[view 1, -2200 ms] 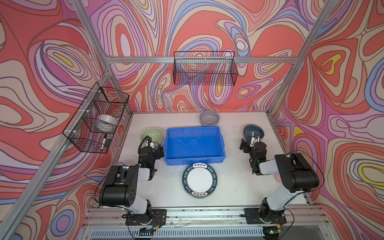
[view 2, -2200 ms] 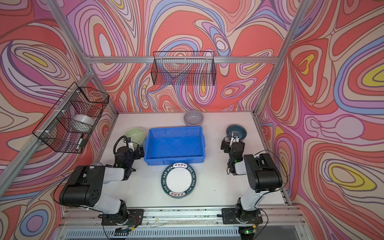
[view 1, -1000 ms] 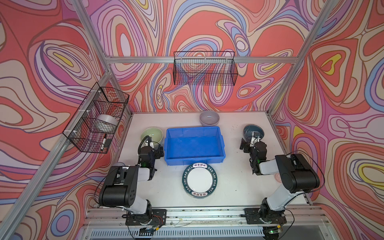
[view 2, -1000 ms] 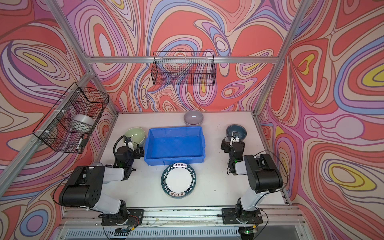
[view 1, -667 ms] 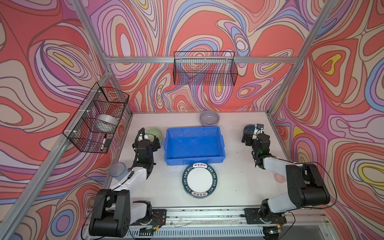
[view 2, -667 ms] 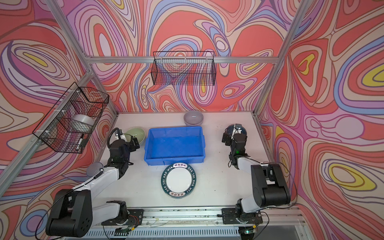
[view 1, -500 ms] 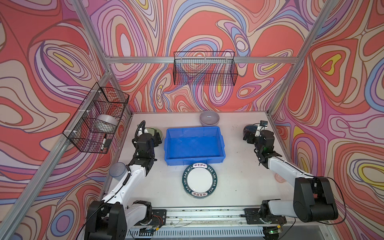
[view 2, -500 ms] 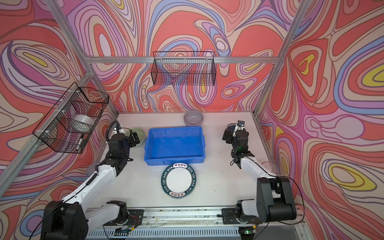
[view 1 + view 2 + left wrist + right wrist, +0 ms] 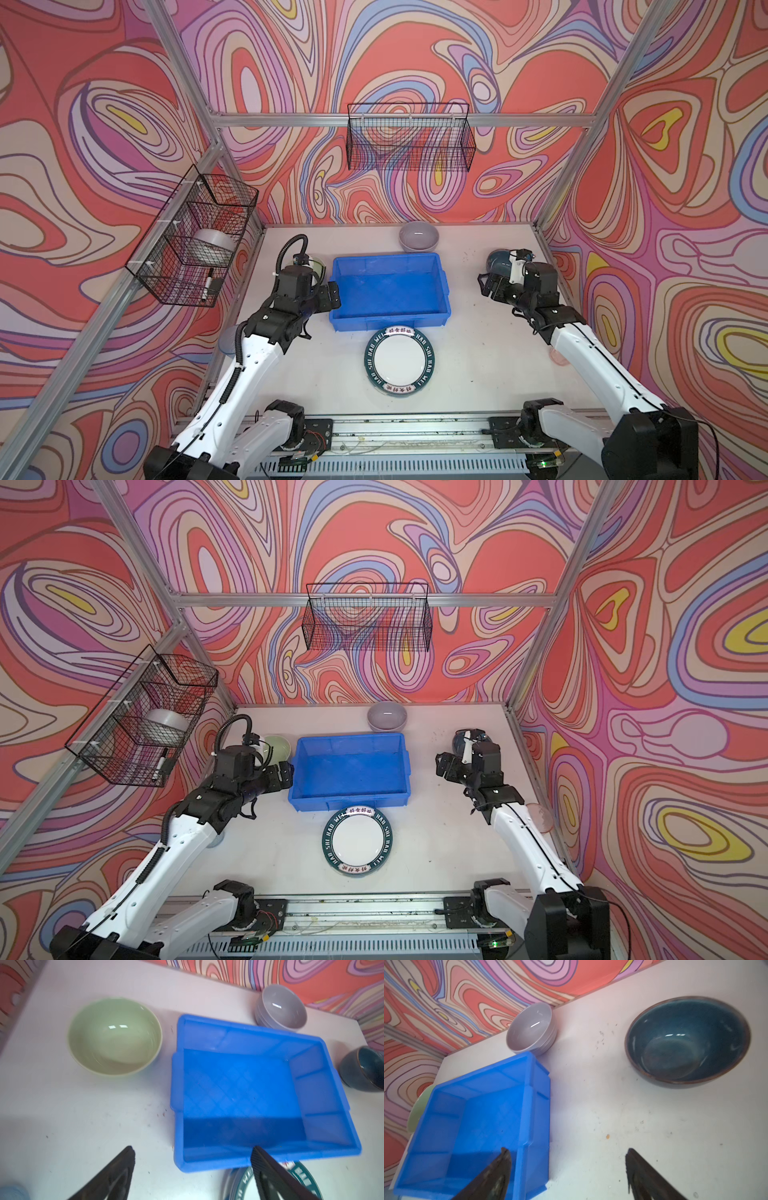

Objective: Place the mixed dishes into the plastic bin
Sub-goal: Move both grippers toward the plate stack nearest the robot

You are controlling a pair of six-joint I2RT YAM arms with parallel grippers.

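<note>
In both top views: bin [image 9: 388, 291] mid table [image 9: 478, 353], plate [image 9: 400, 360] just beside its near wall, lilac bowl [image 9: 419, 236] at far edge. Left wrist: left gripper [image 9: 192, 1148] spread, empty; green bowl [image 9: 114, 1035] left of the bin. Right wrist: right gripper [image 9: 568, 1150] spread, empty; teal bowl [image 9: 687, 1041] by the right edge.
</note>
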